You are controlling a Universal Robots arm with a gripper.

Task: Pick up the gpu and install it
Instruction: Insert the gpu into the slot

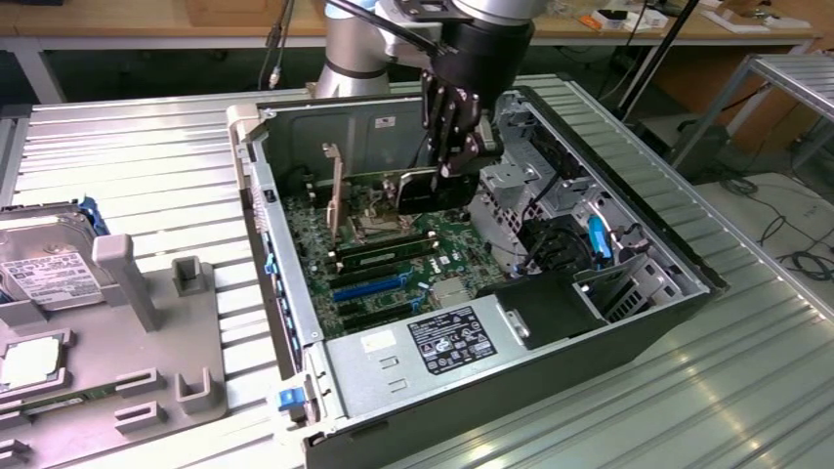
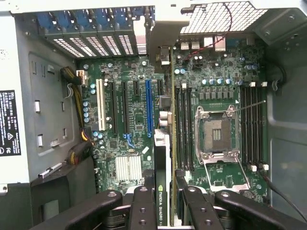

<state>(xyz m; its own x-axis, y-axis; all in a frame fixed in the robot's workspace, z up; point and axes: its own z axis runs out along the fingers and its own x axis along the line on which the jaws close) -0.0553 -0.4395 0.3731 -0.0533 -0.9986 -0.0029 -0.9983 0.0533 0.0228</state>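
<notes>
The gpu (image 1: 433, 192) is a thin dark card with a green edge and a silvery bracket (image 1: 334, 186) at one end. It stands on edge inside the open computer case (image 1: 678, 313), over the motherboard (image 1: 391, 264). My gripper (image 1: 452, 161) reaches down from above and is opening at the card's top edge. In the wrist view the gpu (image 2: 161, 191) runs edge-on between my fingers (image 2: 142, 208), with my gripper (image 2: 165, 211) astride it. The card lies between the blue slot (image 2: 148, 108) and the memory slots (image 2: 182, 124). I cannot tell whether it touches a slot.
A CPU socket (image 2: 216, 132) sits beside the card. The power supply (image 1: 443, 337) fills the case's near end and a drive cage (image 1: 561, 195) stands at the exterior view's right. A grey fixture (image 1: 131, 293) at the exterior view's left holds a hard drive (image 1: 46, 269).
</notes>
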